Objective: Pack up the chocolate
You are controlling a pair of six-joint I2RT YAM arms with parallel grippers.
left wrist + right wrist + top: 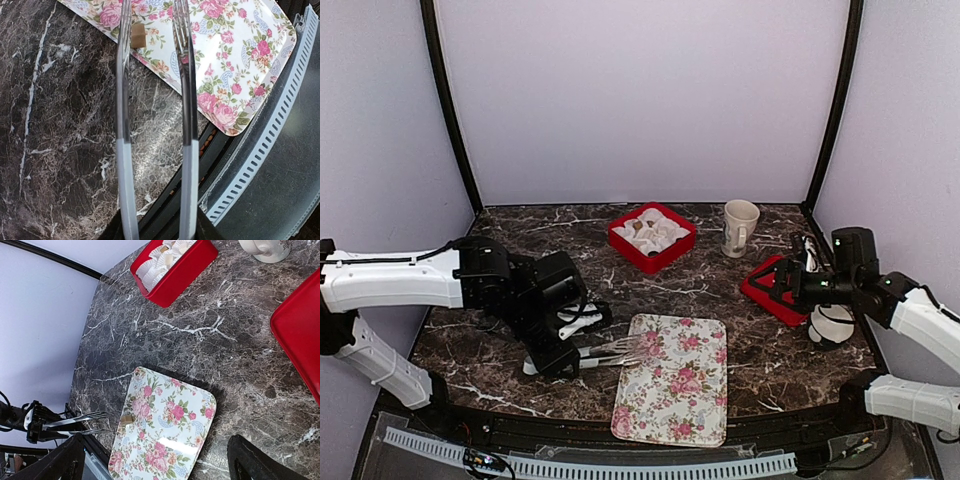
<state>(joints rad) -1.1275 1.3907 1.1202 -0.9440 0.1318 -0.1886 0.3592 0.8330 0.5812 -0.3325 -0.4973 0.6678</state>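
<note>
Tan chocolate [139, 36] partly behind tongs [123, 110]

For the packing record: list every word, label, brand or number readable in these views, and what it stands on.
No text can be read in any view.
Mug: faint marks on its side, too small to tell whether they are text.
Floral tray: flower pattern only, no lettering.
Red box, tongs: no markings visible.
</note>
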